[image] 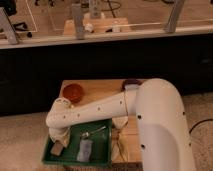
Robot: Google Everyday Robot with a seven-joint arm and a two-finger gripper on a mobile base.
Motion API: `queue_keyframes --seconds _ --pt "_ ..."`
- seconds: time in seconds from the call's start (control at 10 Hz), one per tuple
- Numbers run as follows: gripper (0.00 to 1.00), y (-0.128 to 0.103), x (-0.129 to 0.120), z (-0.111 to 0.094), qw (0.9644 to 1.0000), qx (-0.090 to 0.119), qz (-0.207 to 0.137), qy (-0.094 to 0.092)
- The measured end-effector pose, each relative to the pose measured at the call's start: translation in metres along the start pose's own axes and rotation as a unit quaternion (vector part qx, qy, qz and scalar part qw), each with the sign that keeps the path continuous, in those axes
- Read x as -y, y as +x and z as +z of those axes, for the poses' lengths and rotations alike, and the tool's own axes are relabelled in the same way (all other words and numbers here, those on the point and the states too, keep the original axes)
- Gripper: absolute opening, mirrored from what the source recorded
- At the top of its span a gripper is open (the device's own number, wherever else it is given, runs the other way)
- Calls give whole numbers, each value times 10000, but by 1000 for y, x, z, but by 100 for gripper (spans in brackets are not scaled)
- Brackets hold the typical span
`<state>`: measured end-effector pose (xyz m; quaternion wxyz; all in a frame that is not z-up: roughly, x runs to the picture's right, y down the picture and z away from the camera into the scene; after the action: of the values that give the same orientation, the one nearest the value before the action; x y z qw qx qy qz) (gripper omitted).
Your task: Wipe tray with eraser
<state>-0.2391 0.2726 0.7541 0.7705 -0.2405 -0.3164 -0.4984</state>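
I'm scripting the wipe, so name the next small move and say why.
Probably move the eraser right across the tray. The gripper hangs right over that block at the left end of the tray, and whether they touch cannot be told.

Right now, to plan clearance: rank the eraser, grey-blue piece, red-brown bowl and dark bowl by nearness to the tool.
The tool hangs over the tray's left end.
1. Eraser, at its tip.
2. Grey-blue piece, mid-tray.
3. Red-brown bowl, beyond the tray, left.
4. Dark bowl, far right.
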Motion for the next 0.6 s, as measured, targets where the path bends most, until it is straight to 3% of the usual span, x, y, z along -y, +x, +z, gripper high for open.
queue_keyframes --seconds 0.4,0.6 --pt "0 15 -46 -16 9991 -171 400 0" --pt "0 32 -46 -18 9983 -246 523 24"
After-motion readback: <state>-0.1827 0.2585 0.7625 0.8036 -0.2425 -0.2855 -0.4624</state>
